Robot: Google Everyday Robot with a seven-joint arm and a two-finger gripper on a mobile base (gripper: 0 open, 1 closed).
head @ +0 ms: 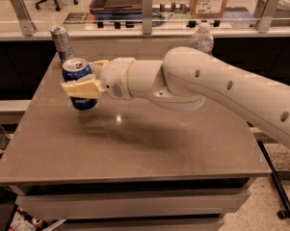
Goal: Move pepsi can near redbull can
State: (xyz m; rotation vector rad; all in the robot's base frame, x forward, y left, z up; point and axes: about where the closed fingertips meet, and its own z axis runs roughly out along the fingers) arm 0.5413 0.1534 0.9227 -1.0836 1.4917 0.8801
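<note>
The claw (85, 79) grips the pepsi can (76, 71), seemingly aloft, near the redbull can (62, 43).

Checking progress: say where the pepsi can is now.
Left in the camera view, the pepsi can is clamped in the gripper, just in front of the redbull can near the far-left corner of the table.

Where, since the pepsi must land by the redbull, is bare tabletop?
Bare: the near half of the table, and the left strip before the redbull can. Crowded: back-left, where the tool, shut on the pepsi can, hangs right of it; water bottle back-right.
</note>
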